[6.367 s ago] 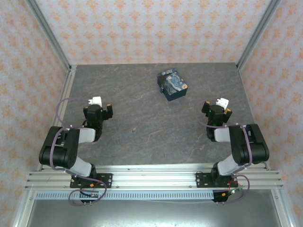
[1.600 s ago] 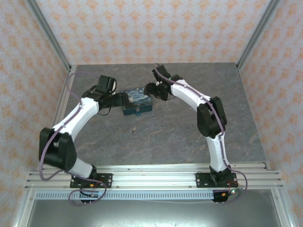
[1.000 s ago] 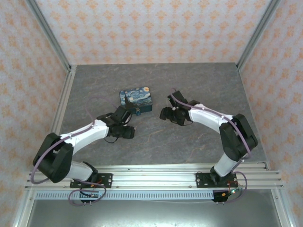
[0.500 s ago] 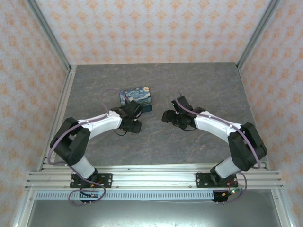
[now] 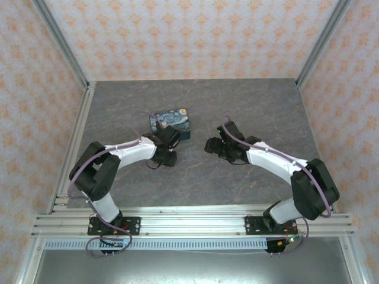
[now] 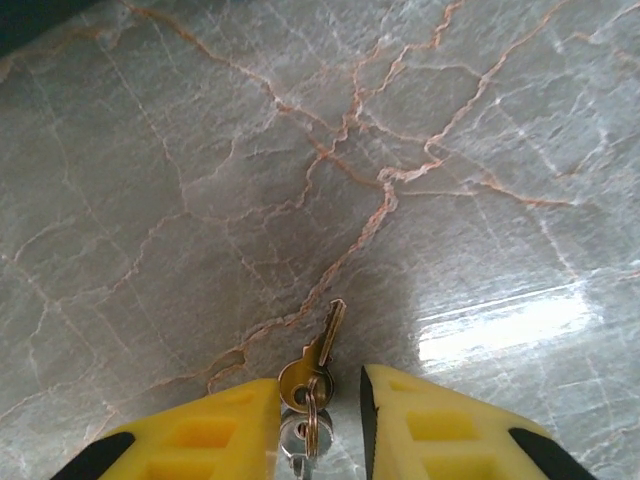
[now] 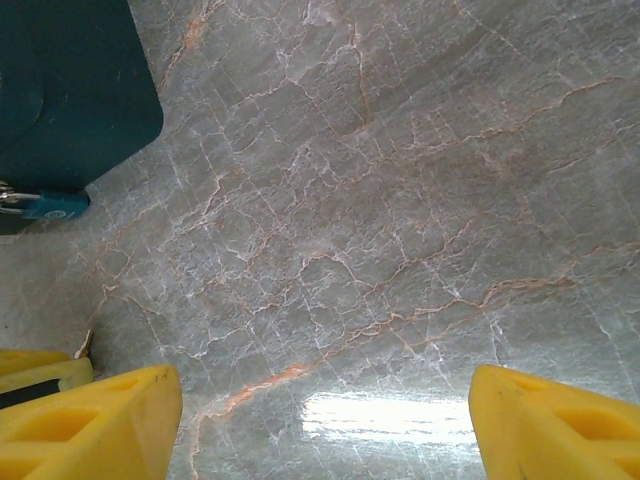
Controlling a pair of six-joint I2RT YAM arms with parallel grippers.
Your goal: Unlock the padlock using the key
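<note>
The left gripper [image 6: 318, 392] has its jaws closing, astride the bow of the key [image 6: 322, 345] and not touching it. The key lies flat on the surface [image 6: 480, 150]. Its long axis runs from the jaws' gap toward 1 o'clock, blade leading, and the ring [image 6: 305, 430] trails back between the jaws. The key is small, thin and brass; the surface is glossy grey stone with orange veins. The right gripper [image 7: 325, 390] is spread wide and holds nothing, so the left arm is the nearer. The padlock [image 7: 45, 205], judged to be the small blue-and-metal piece, sits against the tin [image 5: 172, 121], at 10 o'clock from the right jaws.
</note>
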